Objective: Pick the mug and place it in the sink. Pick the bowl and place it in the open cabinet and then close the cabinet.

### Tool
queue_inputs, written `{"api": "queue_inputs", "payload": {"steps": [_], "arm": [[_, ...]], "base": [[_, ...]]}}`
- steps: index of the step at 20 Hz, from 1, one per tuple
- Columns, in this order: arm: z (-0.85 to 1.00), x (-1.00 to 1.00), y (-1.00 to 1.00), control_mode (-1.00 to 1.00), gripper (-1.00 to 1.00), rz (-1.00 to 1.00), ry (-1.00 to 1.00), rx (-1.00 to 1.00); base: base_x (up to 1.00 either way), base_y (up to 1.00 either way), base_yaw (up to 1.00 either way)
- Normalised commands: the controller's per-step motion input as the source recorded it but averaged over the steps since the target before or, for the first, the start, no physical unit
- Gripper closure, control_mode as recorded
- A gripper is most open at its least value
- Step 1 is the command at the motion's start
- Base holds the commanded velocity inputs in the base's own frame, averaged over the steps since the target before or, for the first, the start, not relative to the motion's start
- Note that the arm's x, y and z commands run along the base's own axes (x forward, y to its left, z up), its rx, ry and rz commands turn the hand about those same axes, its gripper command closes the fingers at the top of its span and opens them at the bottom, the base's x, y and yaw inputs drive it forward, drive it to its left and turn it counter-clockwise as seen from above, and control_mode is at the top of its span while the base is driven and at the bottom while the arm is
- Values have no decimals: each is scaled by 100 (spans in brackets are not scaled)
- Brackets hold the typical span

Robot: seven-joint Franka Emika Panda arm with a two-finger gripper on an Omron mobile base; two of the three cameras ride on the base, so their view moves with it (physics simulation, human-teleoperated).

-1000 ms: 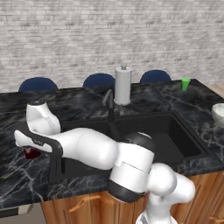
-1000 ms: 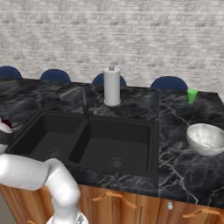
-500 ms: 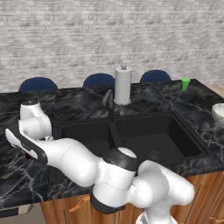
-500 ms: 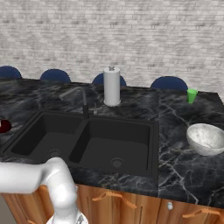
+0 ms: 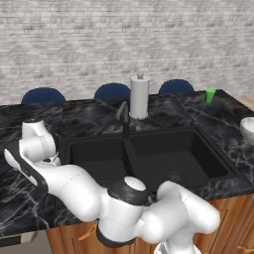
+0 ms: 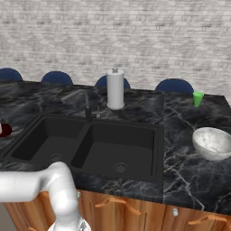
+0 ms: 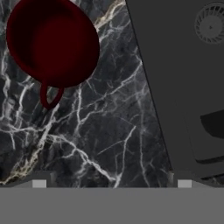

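Mug first: the small dark red round mug (image 7: pixel 52 41) sits on the black marble counter (image 7: pixel 100 131), on the left side of the big black double sink (image 6: pixel 97 144). You can spot a bit of it at the left edge of the right base view too. Your pincer (image 7: pixel 111 183) is open wide and holds nothing. In the hand view, the mug is up and off to one side of the open jaws, not between them, so you need to slide that way before you go down. Its little handle (image 7: pixel 50 97) points back toward the pincer. The sink edge is just beside the other jaw. The light grey-white round bowl (image 6: pixel 212 143) waits far off on the right of the sink.
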Motion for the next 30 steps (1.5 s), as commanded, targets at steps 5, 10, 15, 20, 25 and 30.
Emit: {"api": "queue_inputs", "payload": {"steps": [5,10,15,20,25,30], "arm": [[-19,7,0,-100,-100,0,0,0],[-4,16,0,-100,-100,0,-1,0],[-14,15,9,-100,-100,0,-2,0],[-23,12,27,-100,-100,0,-1,-1],[-4,25,18,-100,-100,0,-1,-3],[0,22,23,-100,-100,-1,-2,-4]], "base": [[0,0,0],[0,0,0],[0,0,0],[0,0,0],[0,0,0],[0,0,0]]}}
